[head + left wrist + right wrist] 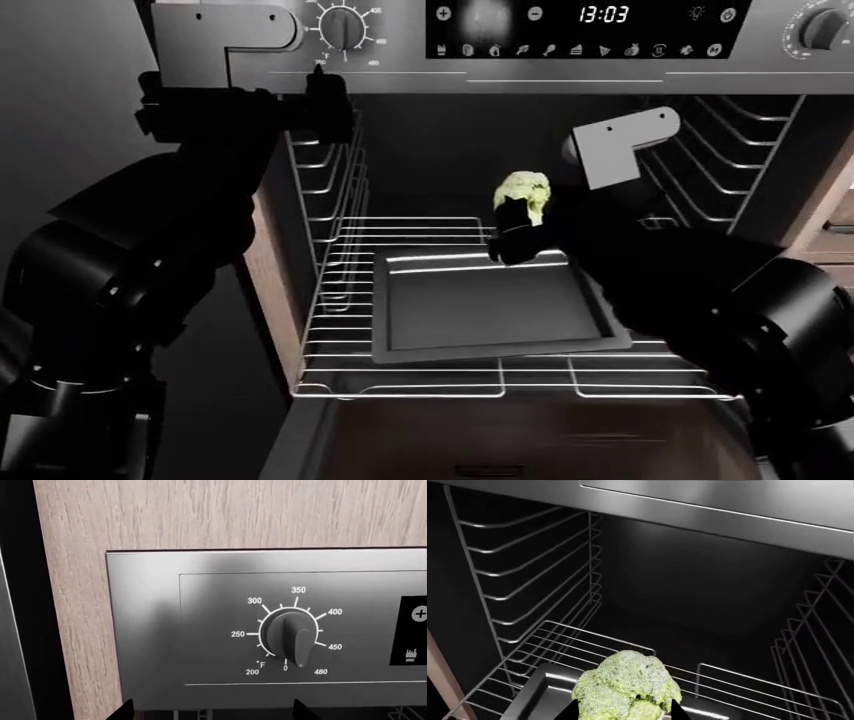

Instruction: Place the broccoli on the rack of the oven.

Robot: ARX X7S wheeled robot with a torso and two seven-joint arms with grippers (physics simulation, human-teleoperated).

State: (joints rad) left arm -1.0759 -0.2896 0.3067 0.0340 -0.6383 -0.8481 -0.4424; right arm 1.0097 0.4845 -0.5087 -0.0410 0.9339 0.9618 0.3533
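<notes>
My right gripper [514,232] is clamped on the broccoli [525,197], whose bumpy green crown stands above the fingertips; in the right wrist view the same floret [627,685] fills the gap between the two dark finger tips. The broccoli hangs inside the open oven [534,130], above the far edge of the dark baking tray [487,305] that rests on the rack [400,375]. It is not yet touching either.

My left gripper [320,100] is raised beside the control panel [220,625], its camera facing the temperature knob [288,635]; whether its fingers are spread or closed I cannot tell, and it carries nothing that I can see.

The step in hand, as I judge it, is the set-down. To do it well I should:
- carry the floret clear of the tray, over bare wire, since the task names the rack;
- lower until it nearly meets the bars before letting go, so it cannot bounce or roll;
- lay it across several bars, not stalk-down into a gap where it might slip through;
- keep my wrist off the side rails [534,580].
</notes>
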